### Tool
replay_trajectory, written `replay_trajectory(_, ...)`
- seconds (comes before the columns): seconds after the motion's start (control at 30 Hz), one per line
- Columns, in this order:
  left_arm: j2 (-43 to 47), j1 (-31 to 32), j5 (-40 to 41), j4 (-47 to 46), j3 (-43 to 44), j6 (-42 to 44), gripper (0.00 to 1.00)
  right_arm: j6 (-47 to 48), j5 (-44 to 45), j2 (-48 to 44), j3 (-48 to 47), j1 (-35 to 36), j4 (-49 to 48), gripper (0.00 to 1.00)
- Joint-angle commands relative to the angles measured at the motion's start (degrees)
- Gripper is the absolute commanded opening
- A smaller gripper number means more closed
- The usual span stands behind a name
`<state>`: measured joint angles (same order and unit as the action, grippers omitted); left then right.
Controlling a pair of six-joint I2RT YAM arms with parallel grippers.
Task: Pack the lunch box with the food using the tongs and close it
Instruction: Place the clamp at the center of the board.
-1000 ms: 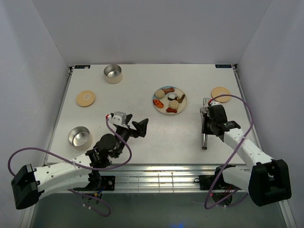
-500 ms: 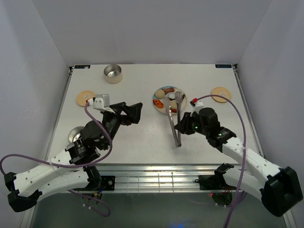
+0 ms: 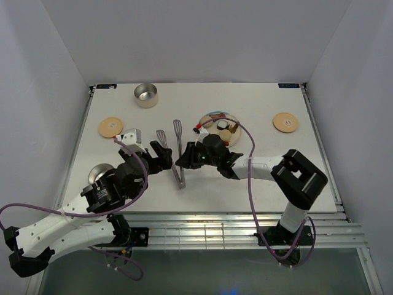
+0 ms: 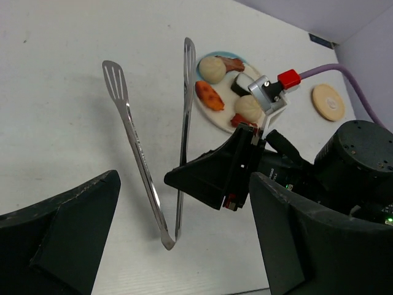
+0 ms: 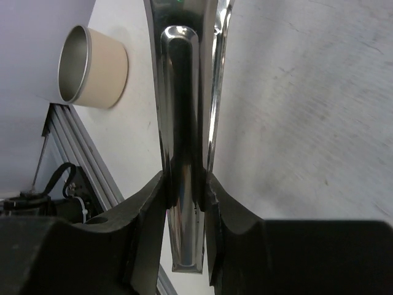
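The tongs (image 3: 178, 155) stand off the table left of centre, hinge end toward me, their two flat tips pointing to the back. My right gripper (image 3: 186, 161) is shut on one arm of the tongs (image 5: 184, 123) near the hinge. My left gripper (image 3: 163, 152) is open just left of them; in the left wrist view the tongs (image 4: 138, 153) hang between its wide-apart fingers (image 4: 67, 233), untouched. The food (image 4: 212, 69) lies on the plate (image 3: 215, 114), partly hidden by the right arm. One lunch box tin (image 3: 146, 95) stands at the back, the other (image 3: 100, 176) at front left.
Two round wooden lids lie flat: one (image 3: 110, 127) at the left, one (image 3: 285, 121) at the right. The right arm stretches across the table's middle in front of the plate. The front-left tin (image 5: 92, 66) also shows in the right wrist view beside the front rail.
My right arm has carried the tongs from the table's right side across to left of centre. The left arm has drawn back a little to the left with its gripper staying open.
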<state>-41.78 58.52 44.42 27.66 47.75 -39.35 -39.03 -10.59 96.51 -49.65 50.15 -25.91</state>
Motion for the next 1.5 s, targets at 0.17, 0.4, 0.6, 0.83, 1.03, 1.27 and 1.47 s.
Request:
replay_trajectory(0.17, -1.6, -1.7, -0.2, 11.8, -2.7, -9.9, 0.95, -11.1, 3.5, 10.4, -7.7, 1.7, -13.6, 0.08)
replay_trajectory(0.4, -7.5, -4.2, -3.8, 11.2, -5.1, -12.8, 0.95, -13.4, 7.4, 13.3, -8.4, 1.7, -13.0, 0.19)
replay_trajectory(0.6, -7.7, -5.6, -4.5, 10.0, -5.9, -12.5, 0.95, -11.9, 10.3, 13.0, -9.1, 1.8, -7.3, 0.38)
replay_trajectory(0.83, -6.4, -8.1, -9.7, 2.9, -9.0, -8.7, 0.96, -11.1, 9.0, 15.2, -10.5, 1.7, -5.3, 0.51)
replay_trajectory(1.03, -8.0, -11.1, -11.8, 3.0, -8.0, -6.5, 0.96, -7.1, 13.3, 13.0, -9.5, 1.5, -2.1, 0.55)
replay_trajectory(1.27, -10.3, -15.7, -15.8, 1.1, -8.7, -7.7, 0.93, 1.7, 11.2, 7.2, -11.4, 1.4, 5.1, 0.54)
replay_trajectory(1.47, -16.2, -17.3, -15.5, 6.2, -7.7, -18.0, 0.97, 10.1, 16.2, -7.7, -12.4, -2.1, 23.2, 0.59)
